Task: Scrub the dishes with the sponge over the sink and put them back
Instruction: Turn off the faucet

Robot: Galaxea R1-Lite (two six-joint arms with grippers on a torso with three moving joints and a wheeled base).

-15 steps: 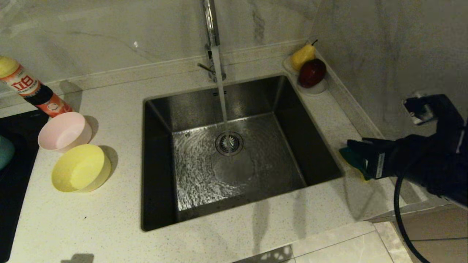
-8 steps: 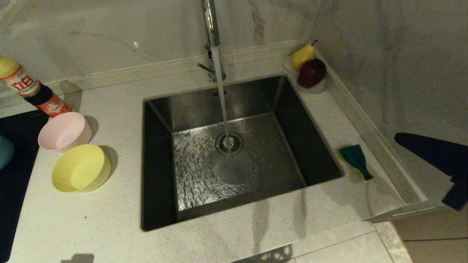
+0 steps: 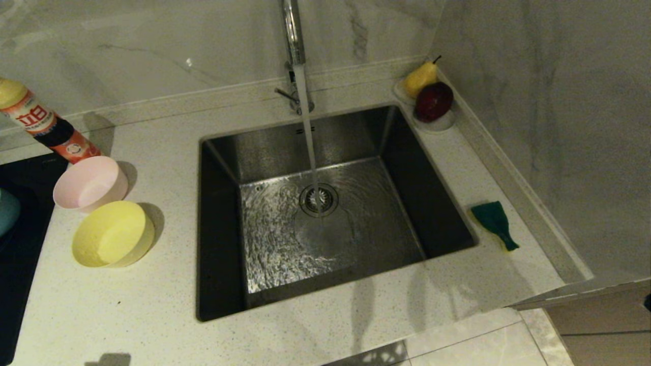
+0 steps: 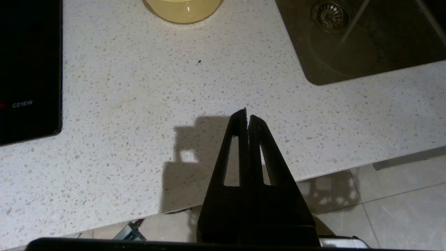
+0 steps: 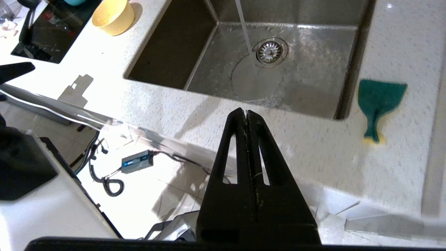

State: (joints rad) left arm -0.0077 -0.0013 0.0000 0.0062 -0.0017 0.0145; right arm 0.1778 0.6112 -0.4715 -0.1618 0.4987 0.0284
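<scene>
The sponge lies green side up on the counter just right of the sink, one end pinched narrow; it also shows in the right wrist view. Water runs onto the drain strainer. Left of the sink stand the pink bowl and the yellow bowl; the light blue bowl is cut by the left edge. Neither arm appears in the head view. My right gripper is shut and empty, held back over the counter's front edge. My left gripper is shut and empty near the front edge.
A detergent bottle leans behind the bowls. A black cooktop lies at far left. The faucet rises behind the sink. A white dish with a pear and a red apple sits in the back right corner by the wall.
My right arm has pulled back from the sponge to the right and out of the head view. The sponge stays on the counter. The left arm has not moved.
</scene>
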